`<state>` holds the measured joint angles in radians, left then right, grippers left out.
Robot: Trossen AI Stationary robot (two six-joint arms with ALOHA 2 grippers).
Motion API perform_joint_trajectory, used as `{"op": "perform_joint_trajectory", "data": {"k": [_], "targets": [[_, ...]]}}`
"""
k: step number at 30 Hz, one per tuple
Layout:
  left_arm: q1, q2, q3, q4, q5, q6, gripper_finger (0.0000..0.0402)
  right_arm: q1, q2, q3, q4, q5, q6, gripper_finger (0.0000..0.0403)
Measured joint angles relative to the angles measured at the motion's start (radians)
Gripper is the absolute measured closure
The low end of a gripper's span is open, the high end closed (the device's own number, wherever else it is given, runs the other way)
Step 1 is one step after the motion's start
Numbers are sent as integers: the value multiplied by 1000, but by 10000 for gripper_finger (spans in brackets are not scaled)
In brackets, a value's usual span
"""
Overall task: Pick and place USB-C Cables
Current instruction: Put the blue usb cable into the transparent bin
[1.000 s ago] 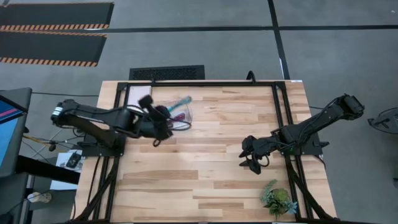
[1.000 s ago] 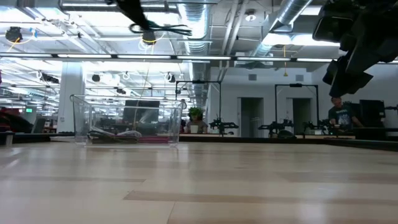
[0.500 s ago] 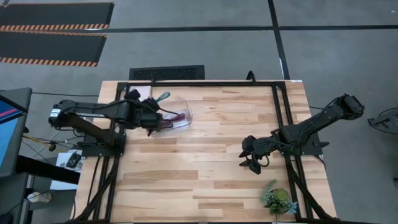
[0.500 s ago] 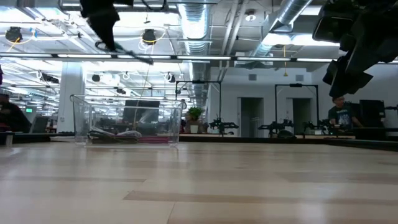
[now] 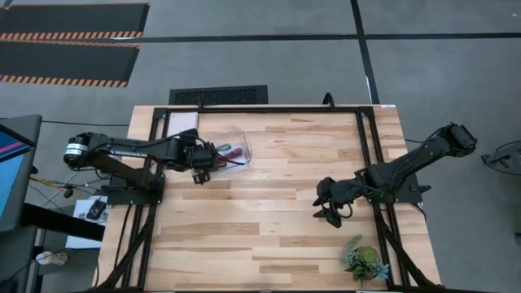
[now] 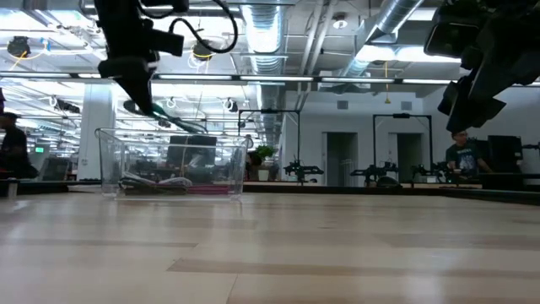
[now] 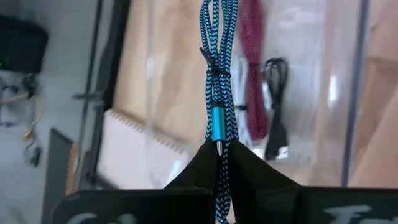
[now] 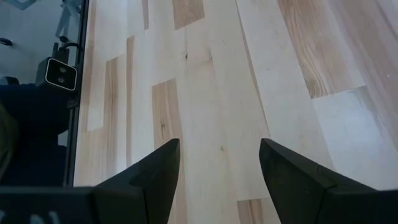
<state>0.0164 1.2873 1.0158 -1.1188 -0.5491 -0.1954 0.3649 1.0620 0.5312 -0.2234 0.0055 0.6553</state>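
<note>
My left gripper (image 5: 203, 159) (image 6: 137, 95) hangs over the clear plastic bin (image 5: 244, 148) (image 6: 110, 165), shut on the teal braided cable (image 7: 219, 62) (image 6: 173, 121). The maroon-red cable (image 7: 252, 68) (image 5: 234, 152) and the black cable (image 7: 273, 106) lie on the bin's floor. A pale cable (image 6: 175, 180), probably the white one, shows through the bin wall in the low view. My right gripper (image 5: 330, 214) (image 8: 217, 155) is open above bare table near the right side, touching nothing. My left gripper pinches the teal cable bundle between its two fingers at the end with the metal plug (image 7: 217, 144). The fingers come from above and lie along the bundle. The bundle is lifted clear and sticks out past the fingertips, slanting down over the bin's open top.
A small green potted plant (image 5: 364, 262) stands at the table's near right corner. A black metal frame (image 5: 362, 130) borders the tabletop. The wooden surface between the bin and my right gripper is bare (image 5: 277, 187). People and machines show in the room behind.
My left gripper has come down from high above the bin to just over its open top, drawing back slightly toward the table's left edge and carrying the teal cable along. The cable now slants down over the bin. My right arm has kept still.
</note>
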Motion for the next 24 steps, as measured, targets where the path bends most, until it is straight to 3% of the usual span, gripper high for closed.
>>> {"op": "perform_joint_trajectory", "data": {"k": [5, 14, 24], "targets": [[36, 0, -42, 125, 90, 104, 401, 0, 0, 0, 0, 0, 0, 159], [166, 7, -46, 174, 196, 258, 401, 0, 0, 0, 0, 0, 0, 159], [320, 7, -46, 287, 413, 309, 401, 0, 0, 0, 0, 0, -2, 159]]}}
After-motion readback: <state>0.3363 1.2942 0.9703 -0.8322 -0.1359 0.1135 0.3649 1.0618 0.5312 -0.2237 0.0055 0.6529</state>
